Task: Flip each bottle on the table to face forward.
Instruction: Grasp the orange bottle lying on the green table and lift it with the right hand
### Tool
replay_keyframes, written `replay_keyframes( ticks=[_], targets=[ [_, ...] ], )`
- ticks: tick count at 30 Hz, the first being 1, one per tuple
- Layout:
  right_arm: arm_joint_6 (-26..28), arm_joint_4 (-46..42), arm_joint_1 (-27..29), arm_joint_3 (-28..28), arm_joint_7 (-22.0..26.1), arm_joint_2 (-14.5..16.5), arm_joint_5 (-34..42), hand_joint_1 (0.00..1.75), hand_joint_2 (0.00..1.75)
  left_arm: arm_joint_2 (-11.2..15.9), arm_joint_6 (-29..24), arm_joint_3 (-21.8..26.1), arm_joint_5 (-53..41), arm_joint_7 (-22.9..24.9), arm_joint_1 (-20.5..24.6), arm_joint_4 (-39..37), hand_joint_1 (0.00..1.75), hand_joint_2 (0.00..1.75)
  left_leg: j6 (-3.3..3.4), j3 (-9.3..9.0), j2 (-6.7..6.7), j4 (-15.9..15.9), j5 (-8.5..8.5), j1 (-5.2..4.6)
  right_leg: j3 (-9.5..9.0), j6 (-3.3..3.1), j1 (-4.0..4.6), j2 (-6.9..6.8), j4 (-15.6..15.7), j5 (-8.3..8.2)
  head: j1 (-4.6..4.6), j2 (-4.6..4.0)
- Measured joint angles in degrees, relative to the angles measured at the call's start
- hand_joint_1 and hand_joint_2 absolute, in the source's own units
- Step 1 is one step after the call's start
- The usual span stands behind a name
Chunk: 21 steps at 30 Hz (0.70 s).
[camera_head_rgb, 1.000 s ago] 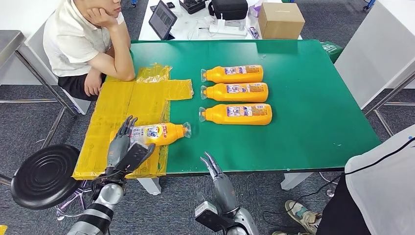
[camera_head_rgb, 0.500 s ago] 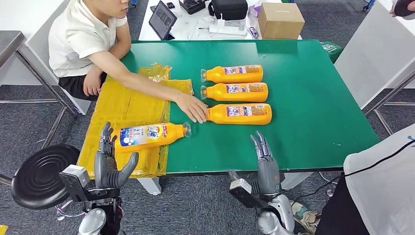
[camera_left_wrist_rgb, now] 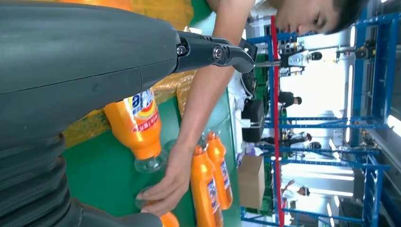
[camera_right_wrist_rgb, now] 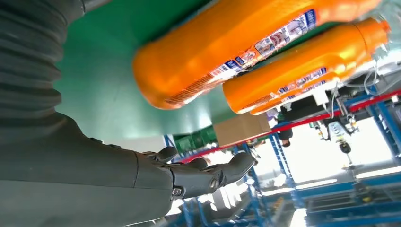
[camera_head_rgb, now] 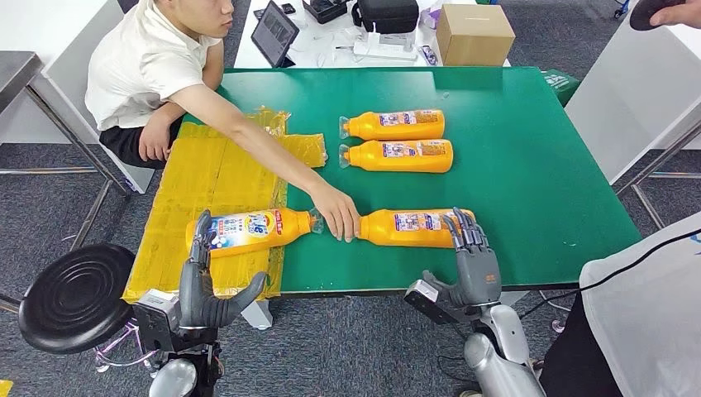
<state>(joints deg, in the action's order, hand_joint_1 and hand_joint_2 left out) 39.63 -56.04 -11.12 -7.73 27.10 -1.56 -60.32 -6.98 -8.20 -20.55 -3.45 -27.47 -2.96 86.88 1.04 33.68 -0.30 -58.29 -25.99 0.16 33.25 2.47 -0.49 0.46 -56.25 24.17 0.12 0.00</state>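
Several orange bottles lie on their sides on the green table (camera_head_rgb: 529, 165). Two lie at the back, one (camera_head_rgb: 394, 125) behind the other (camera_head_rgb: 398, 155). A third bottle (camera_head_rgb: 413, 227) lies near the front edge, and a person's hand (camera_head_rgb: 337, 219) holds its cap end. A fourth bottle (camera_head_rgb: 248, 230) rests on the yellow sheet (camera_head_rgb: 215, 169), blue label up. My left hand (camera_head_rgb: 207, 281) is open just in front of this bottle (camera_left_wrist_rgb: 139, 125). My right hand (camera_head_rgb: 473, 256) is open, fingers upright at the third bottle's (camera_right_wrist_rgb: 246, 47) base, holding nothing.
The person sits at the table's back left, arm stretched across the yellow sheet. A black stool (camera_head_rgb: 74, 298) stands at the front left. Another person (camera_head_rgb: 645, 314) stands at the front right. A cardboard box (camera_head_rgb: 474, 33) and electronics lie on the white table behind.
The person has dragged the third bottle from the row toward the front edge. My right hand has moved right and forward to that bottle's base. My left hand has shifted slightly right.
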Motion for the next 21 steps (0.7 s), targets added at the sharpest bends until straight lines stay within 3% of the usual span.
replay_keyframes(
  ticks=[13, 21],
  targets=[
    [0.02, 7.01, -4.82, 1.7, -3.17, -0.79, -2.87, 0.0, 1.75, -0.46, -0.44, -2.28, -0.98, -0.01, 0.18, -1.68, 0.0, 1.75, 0.0, 0.0, -0.01, 0.0, 0.0, -0.01, -0.01, 0.0, -0.01, 0.0, 0.0, 0.0, -0.01, 0.0],
    [-0.18, 17.65, -12.42, 1.57, -8.02, -3.05, -7.11, 0.0, 1.75, -0.83, 0.41, -4.82, -0.24, 0.25, 1.69, -3.08, 0.0, 1.75, 0.03, 0.0, -0.01, -0.01, 0.03, -0.06, -0.01, 0.05, -0.08, 0.0, -0.01, -0.05, 0.0, 0.0]
  ],
)
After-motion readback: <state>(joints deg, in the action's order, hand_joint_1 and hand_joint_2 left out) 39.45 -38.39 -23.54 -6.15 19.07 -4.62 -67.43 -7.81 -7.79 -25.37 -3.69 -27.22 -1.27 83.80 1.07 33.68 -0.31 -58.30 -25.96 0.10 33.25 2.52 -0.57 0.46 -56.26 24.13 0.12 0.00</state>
